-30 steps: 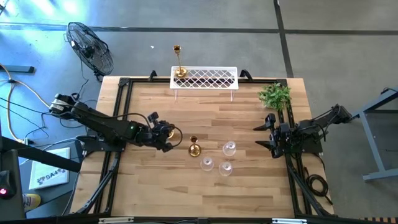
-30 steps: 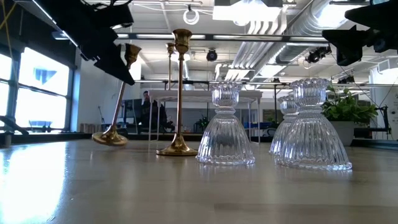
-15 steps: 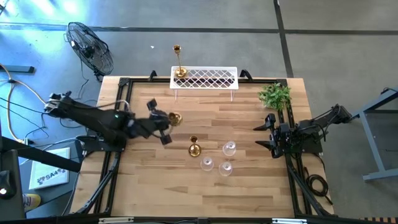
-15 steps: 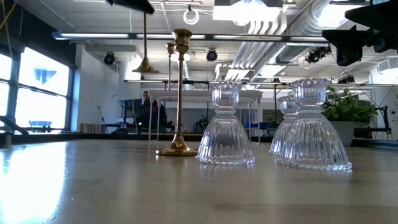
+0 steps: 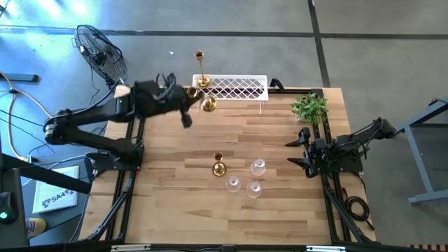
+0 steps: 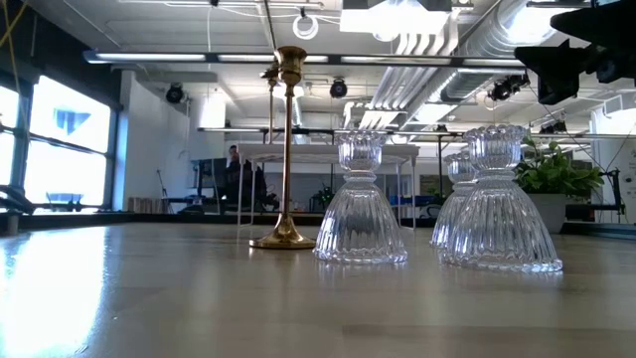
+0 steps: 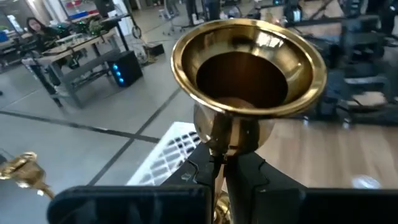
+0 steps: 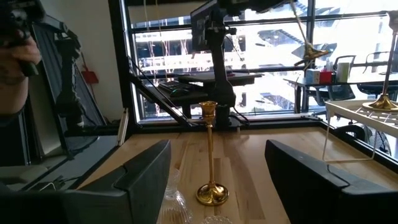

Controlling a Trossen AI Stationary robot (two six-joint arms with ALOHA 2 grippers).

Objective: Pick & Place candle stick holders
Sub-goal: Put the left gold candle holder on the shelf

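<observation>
My left gripper (image 5: pixel 185 98) is high above the table's far left, shut on a gold holder (image 5: pixel 206 103) beside the white lattice rack (image 5: pixel 234 88). A second gold holder (image 5: pixel 201 70) stands by its base on the rack's left end. A third (image 5: pixel 218 166) stands by its base on the table's middle, and also shows in the low view (image 6: pixel 286 149). Three clear glass holders (image 5: pixel 258 166), (image 5: pixel 232 184), (image 5: pixel 253 189) stand next to it. My right gripper (image 5: pixel 297 150) waits open at the table's right edge. My left gripper pinches the holder's thin stem (image 7: pixel 217 160) between its two fingers, just under the small top cup (image 7: pixel 249 68). The holder is lifted clear. It hangs slanted below the fingers, its round base (image 8: pixel 309 48) lowest, next to the rack's left end.
A small green plant (image 5: pixel 309 107) stands at the far right corner. A fan (image 5: pixel 101 52) stands on the floor beyond the far left corner. Black rails run along the table's left and right edges. Bare wood lies near the front edge.
My left gripper has risen and gone toward the far edge and the rack. The gold holder, which leaned with its base on the table a second ago, is now lifted clear and hangs by the rack's left end.
</observation>
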